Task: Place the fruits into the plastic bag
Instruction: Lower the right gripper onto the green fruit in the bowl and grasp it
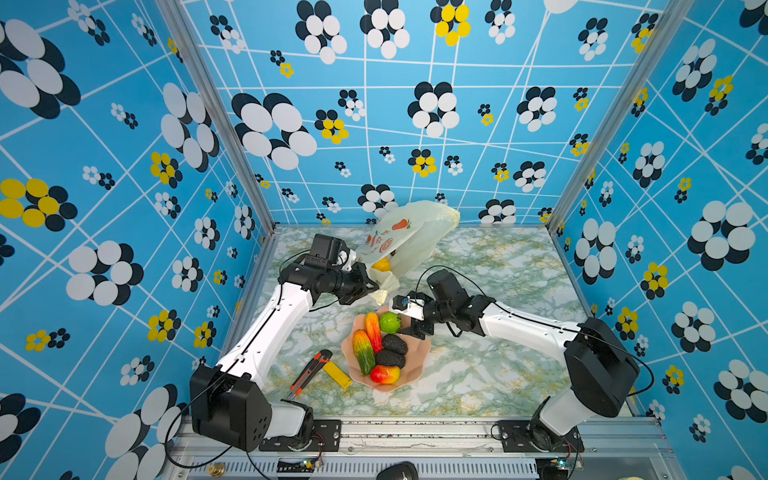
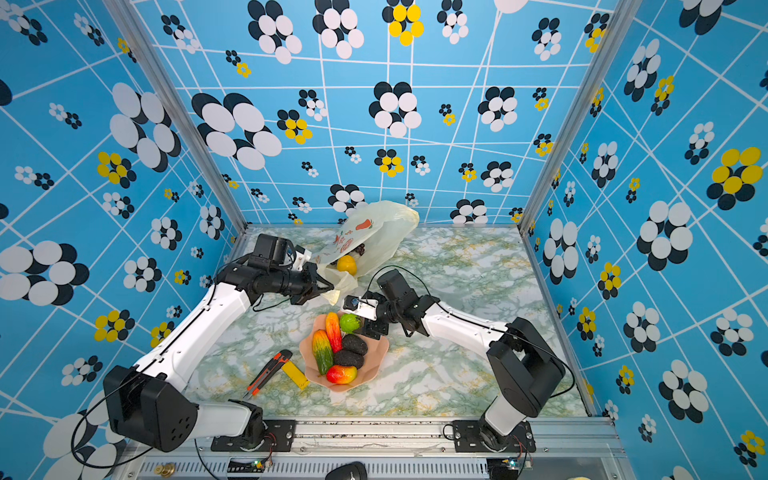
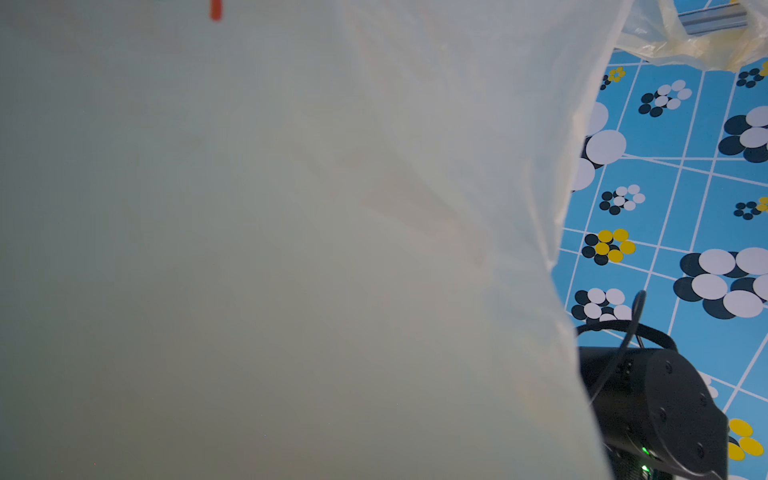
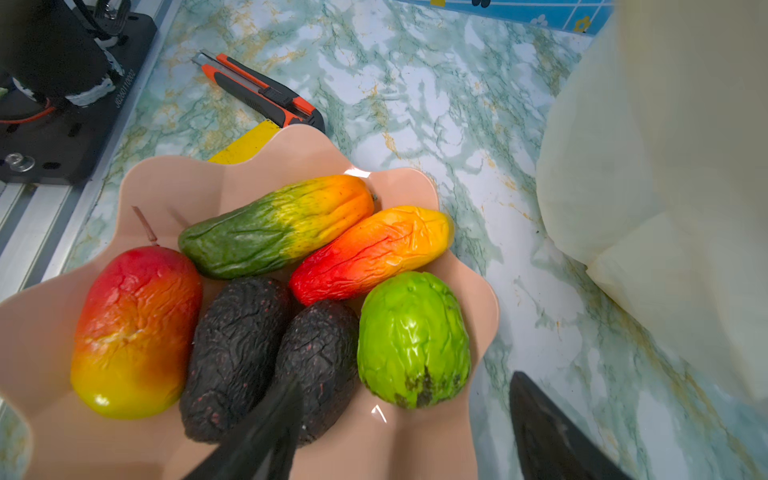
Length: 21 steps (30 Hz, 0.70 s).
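Pinching the lower lip of the plastic bag with the left gripper, jaws clamped tight on the thin film, just below centre in both top views. Lies slumped at the back of the marbled table, mouth gaping toward the front. Shows 1 yellow lumpy fruit just inside that mouth and, in a top view, a dark grape bunch deeper in behind it. Fills nearly the whole left wrist view with pale, blurred plastic, hiding the fingers there.

Hovering at the upper right rim of the pink bowl with the right gripper, released and grasping nothing. Stands spread wide in the right wrist view: 1 dark finger above a black fruit, the other out past the bowl's rim over the table, with the green round fruit between and ahead of them, apparently untouched.

Resting in the bowl, below centre of both top views, 6 pieces packed against one another: the green round fruit at the upper edge, orange-red long fruit, green-orange long fruit, 2 black bumpy ovals and the mango at the lower rim.

Lying just left of the bowl, a flat yellow block, and just beside that an orange-black utility knife.
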Each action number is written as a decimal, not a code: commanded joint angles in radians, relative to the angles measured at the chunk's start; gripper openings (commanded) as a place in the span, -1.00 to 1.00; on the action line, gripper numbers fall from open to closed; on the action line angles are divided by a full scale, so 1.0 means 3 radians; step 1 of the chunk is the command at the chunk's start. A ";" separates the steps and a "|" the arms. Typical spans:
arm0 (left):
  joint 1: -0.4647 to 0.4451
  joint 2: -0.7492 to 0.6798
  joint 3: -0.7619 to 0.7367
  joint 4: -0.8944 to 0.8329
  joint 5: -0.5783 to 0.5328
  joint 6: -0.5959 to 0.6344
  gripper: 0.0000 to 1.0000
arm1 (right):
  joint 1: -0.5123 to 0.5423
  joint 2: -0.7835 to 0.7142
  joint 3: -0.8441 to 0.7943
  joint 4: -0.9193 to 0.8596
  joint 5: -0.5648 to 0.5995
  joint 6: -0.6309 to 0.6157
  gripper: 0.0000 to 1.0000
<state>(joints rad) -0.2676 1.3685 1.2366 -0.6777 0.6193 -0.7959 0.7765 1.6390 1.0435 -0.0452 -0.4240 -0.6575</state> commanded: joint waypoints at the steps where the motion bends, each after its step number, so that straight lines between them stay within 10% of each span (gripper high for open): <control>1: 0.0049 0.0020 -0.0014 -0.0037 0.0082 0.0076 -1.00 | 0.0036 0.0122 0.0137 -0.0085 0.0027 -0.0048 0.59; 21: 0.0084 0.0049 -0.0056 -0.0037 0.0124 0.0079 -1.00 | 0.0070 0.0576 0.0389 -0.0177 0.0134 0.0006 0.42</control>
<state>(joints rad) -0.2546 1.3731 1.2358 -0.6773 0.6395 -0.7929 0.7868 1.7866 1.1324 -0.0719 -0.3939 -0.6628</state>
